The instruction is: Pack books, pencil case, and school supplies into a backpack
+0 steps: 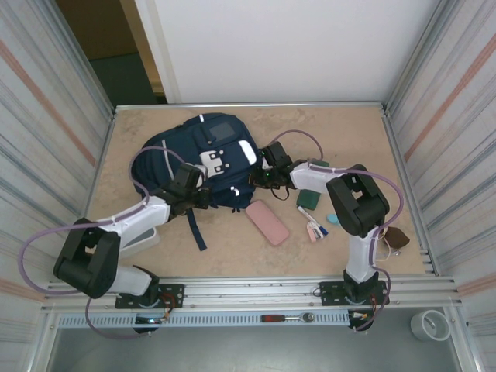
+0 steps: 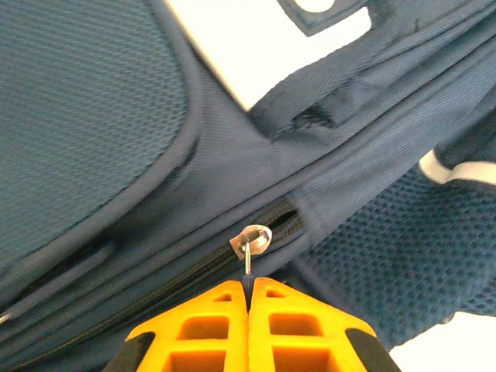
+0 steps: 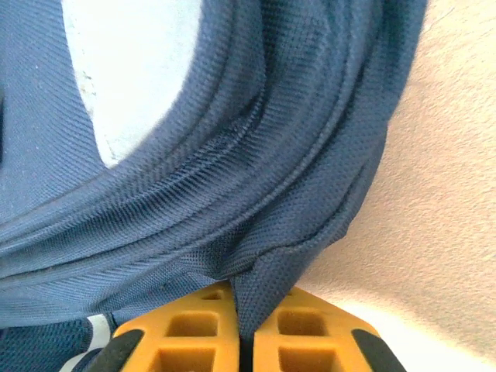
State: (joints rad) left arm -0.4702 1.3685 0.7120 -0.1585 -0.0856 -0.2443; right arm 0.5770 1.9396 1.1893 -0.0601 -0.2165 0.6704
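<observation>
Backpack (image 1: 194,164) lies flat at centre-left of the surface (image 1: 349,136), white patches up, one dark strap trailing toward the near edge. Left arm reaches in from the near left; left fingers (image 2: 213,325) are closed together on the metal zip pull (image 2: 249,239), whose thin tab runs down into the seam between the two orange tips. The zip track runs diagonally from the pull toward the lower left of the left wrist view and looks shut along that length; a short gap shows just right of the pull. Right arm reaches across from the near right to the backpack's right edge; right fingers (image 3: 194,329) are closed, pinching a fold of navy backpack fabric that stands up between them, with bare surface to the right of the fold. Outside the backpack, on the surface: pink pencil case (image 1: 267,222) just beside the backpack's near-right corner, angled; a dark book (image 1: 308,198) near the right forearm; pens (image 1: 312,226) and a light-blue piece (image 1: 332,219) close together right of the pencil case. None of these touch the backpack.
</observation>
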